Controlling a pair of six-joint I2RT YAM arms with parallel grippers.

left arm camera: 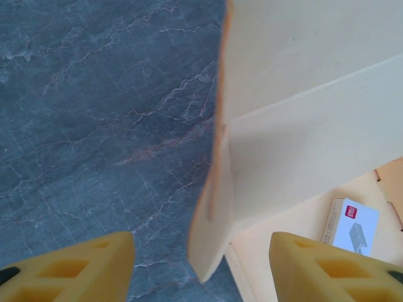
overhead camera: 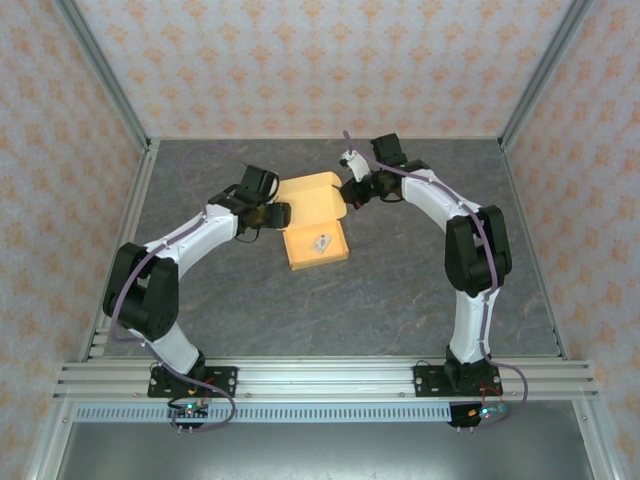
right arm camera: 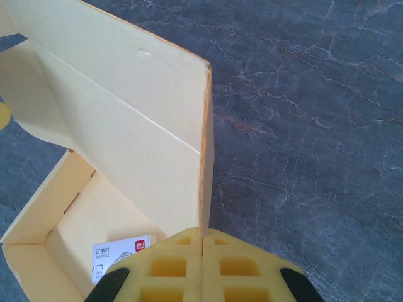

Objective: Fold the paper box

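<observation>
**Right gripper pinches the raised lid; left gripper stands open around a side flap**

Top external view: the paper box (overhead camera: 300, 252) lies near the middle of the grey marbled table (overhead camera: 420, 290). Its shallow tray is open upward and a lid panel rises from its far end. A small white staple box (overhead camera: 322, 242) lies flat inside the tray. The left gripper (overhead camera: 275, 214) sits at the left edge of the paper box, where tray and lid meet. The right gripper (overhead camera: 350, 190) is at the lid's right edge. The jaw gaps are too small to judge from here.

Left wrist view: the two yellow fingertips (left arm camera: 82, 270) stand wide apart at the bottom corners. A side flap of the paper box reaches down between them and touches neither, so this gripper holds nothing. To the right of the flap, the staple box rests on the tray floor.

Right wrist view: the yellow fingertips (right arm camera: 176, 264) are pressed together with the thin edge of the upright lid panel clamped between them. Below and to the left, the open tray holds the staple box, which lies close to the lid's fold.
</observation>
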